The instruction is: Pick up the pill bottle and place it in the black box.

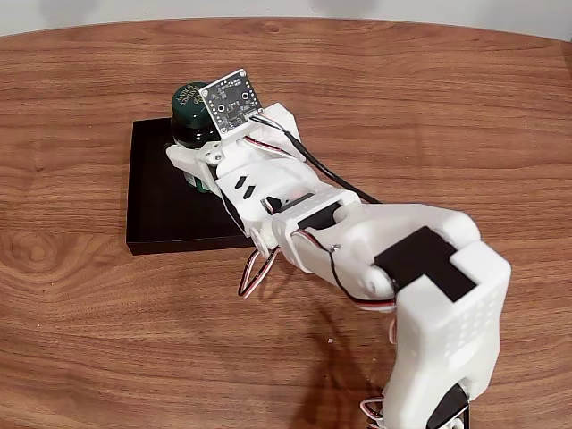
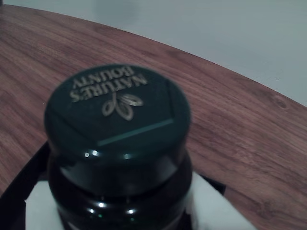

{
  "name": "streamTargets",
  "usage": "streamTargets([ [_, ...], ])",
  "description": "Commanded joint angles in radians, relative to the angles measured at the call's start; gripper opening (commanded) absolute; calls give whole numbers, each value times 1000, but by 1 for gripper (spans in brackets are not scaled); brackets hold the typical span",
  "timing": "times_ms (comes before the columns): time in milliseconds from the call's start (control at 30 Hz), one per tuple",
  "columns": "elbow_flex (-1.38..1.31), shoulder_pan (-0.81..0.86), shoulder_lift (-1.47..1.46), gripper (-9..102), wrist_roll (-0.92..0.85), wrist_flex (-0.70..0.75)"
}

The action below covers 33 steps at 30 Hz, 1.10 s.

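The dark green pill bottle (image 1: pixel 188 112) stands upright over the back part of the black box (image 1: pixel 161 201) in the fixed view. Its round cap with pale lettering (image 2: pixel 117 110) is close up in the wrist view. My white gripper (image 1: pixel 197 161) reaches in from the right and is shut on the pill bottle's body, with one white finger (image 2: pixel 41 208) on each side of it. A corner of the black box (image 2: pixel 19 184) shows below the bottle. My gripper hides the bottle's base, so I cannot tell whether it touches the box floor.
The box lies on a brown wooden table (image 1: pixel 429 107) with a curved far edge. My white arm (image 1: pixel 420 277) stretches from the lower right across the table. Bare wood lies to the left of and behind the box.
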Motion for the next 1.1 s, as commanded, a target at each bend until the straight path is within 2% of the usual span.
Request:
streamTargets([
  [0,-52,-9,11,20,-11,-44],
  [300,-20,0,-38,29,-11,-160],
  [1067,81,57,-38,36,-9,-198],
])
